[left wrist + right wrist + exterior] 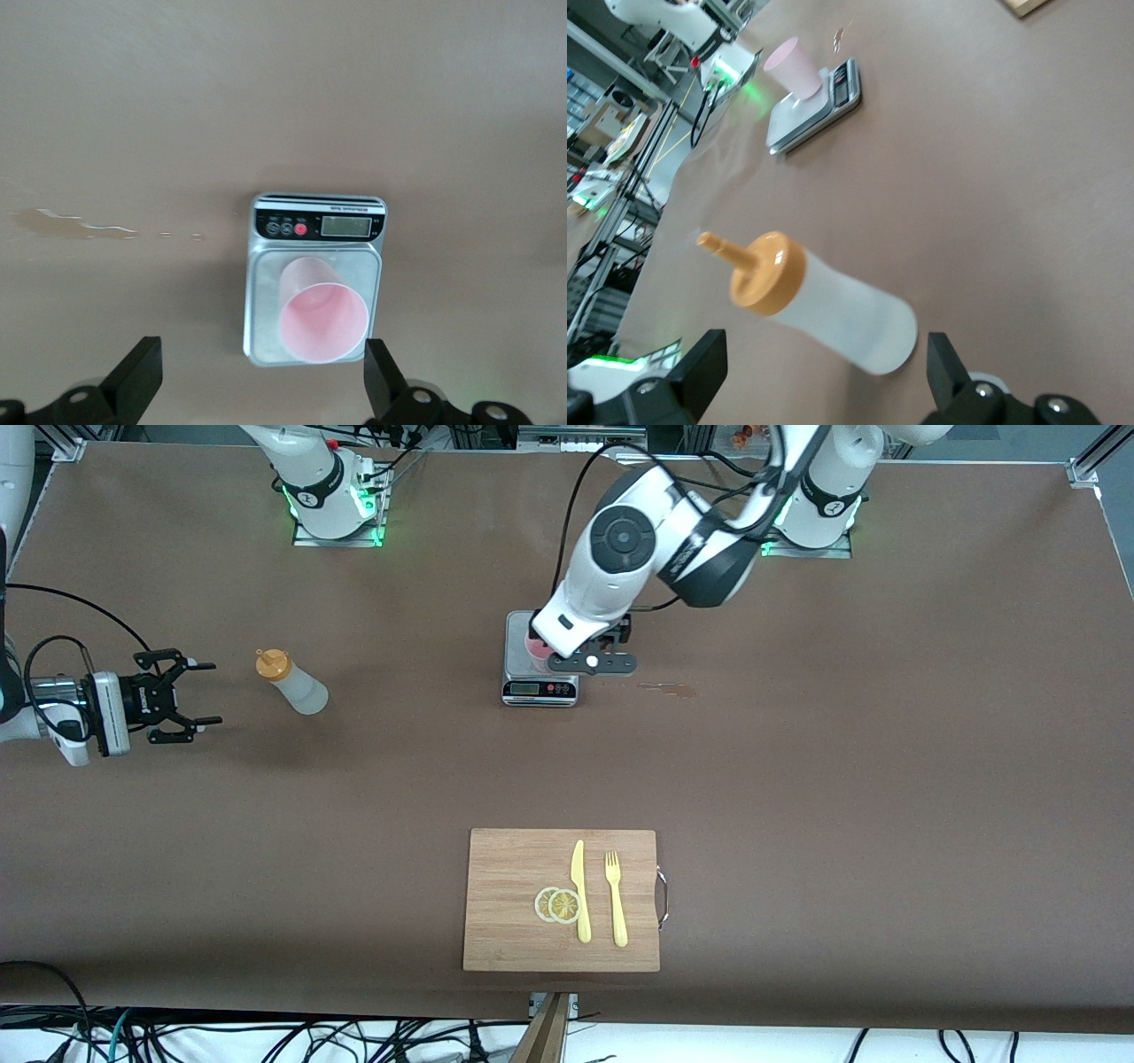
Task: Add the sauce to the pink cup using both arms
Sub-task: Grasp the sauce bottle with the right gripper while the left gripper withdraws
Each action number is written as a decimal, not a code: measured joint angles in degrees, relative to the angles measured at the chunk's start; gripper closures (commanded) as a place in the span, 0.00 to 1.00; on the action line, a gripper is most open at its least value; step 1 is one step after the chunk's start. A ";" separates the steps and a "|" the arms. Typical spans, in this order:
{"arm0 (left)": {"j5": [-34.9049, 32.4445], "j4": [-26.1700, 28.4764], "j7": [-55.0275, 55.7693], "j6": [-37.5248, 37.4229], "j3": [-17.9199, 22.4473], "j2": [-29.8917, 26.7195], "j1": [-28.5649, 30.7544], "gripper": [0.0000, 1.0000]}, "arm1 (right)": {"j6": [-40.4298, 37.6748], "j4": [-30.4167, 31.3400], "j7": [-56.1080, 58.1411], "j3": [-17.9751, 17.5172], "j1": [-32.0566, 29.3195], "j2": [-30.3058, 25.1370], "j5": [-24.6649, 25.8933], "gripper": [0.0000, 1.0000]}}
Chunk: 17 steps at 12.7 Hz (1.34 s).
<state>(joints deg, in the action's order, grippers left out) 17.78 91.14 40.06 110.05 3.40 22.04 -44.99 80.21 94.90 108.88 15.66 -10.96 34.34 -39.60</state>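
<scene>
Right gripper [190, 693], near the surface's right-arm edge: jaws wide, empty, facing translucent squeeze bottle [294, 683]; best closed mid-body. Left gripper [261, 376]: jaws wide, empty, over pale pink plastic cup [322, 313].

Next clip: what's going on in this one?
Nothing is held yet. The pink cup stands upright on a small kitchen scale mid-table, and the left end effector hangs open over it. The sauce bottle stands on the table toward the right arm's end, with the right end effector open beside it, lined up on it but not touching. A cutting board with cutlery lies nearer the front camera.
</scene>
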 measured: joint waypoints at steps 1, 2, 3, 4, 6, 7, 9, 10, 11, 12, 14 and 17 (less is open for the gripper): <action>0.00 -2.36 -0.05 -3.99 1.72 -1.16 1.27 0.00 | 1.58 -0.14 3.09 -0.38 0.00 0.05 -0.70 0.00; 0.00 -4.53 -0.12 -7.51 3.91 -2.21 2.26 0.00 | 2.97 -0.14 7.90 -0.93 0.01 0.22 -1.15 0.00; 0.00 -6.17 -0.16 -10.16 6.10 -3.41 3.28 0.00 | 3.72 -0.07 13.15 -1.36 0.02 0.87 -1.83 0.00; 0.00 -7.09 -0.44 -11.72 7.60 -4.72 4.78 0.00 | 4.14 0.13 18.34 -1.55 0.02 1.91 -2.52 0.00; -0.53 -7.57 -4.89 -15.49 8.52 -7.29 9.64 0.00 | 4.65 1.35 27.50 -1.60 -0.03 4.00 -3.00 0.00; -2.25 -7.58 -8.92 -17.52 8.52 -8.23 12.13 0.00 | 4.69 2.40 31.62 -1.60 -0.08 4.63 -3.06 0.00; -6.85 -7.59 -16.96 -21.11 8.26 -9.64 16.46 0.00 | 4.62 4.57 38.30 -1.60 -0.15 5.40 -3.10 0.00; -8.70 -7.58 -20.97 -22.37 8.01 -10.15 18.77 0.00 | 4.50 5.71 41.38 -1.62 -0.16 5.63 -3.11 0.00; -9.86 -7.59 -25.10 -23.00 7.74 -10.54 21.22 0.00 | 4.23 6.98 43.88 -1.63 -0.17 5.74 -3.13 0.00; -10.44 -7.59 -28.88 -23.59 7.63 -10.87 23.61 0.00 | 3.92 8.37 45.77 -1.63 -0.19 5.79 -3.16 0.00; -11.20 -7.59 -34.11 -24.96 7.50 -11.38 28.19 0.00 | 3.17 10.76 46.94 -1.67 -0.22 6.04 -3.37 0.00; -15.26 -7.58 -36.87 -25.89 5.96 -11.69 33.42 0.00 | 1.47 12.52 47.21 -2.16 -0.22 7.37 -5.68 0.00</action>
<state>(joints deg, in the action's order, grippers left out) 2.52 83.56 3.19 84.16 9.36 10.35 -11.57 81.68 107.42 156.09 13.50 -11.17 41.70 -45.28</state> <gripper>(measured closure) 0.000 0.000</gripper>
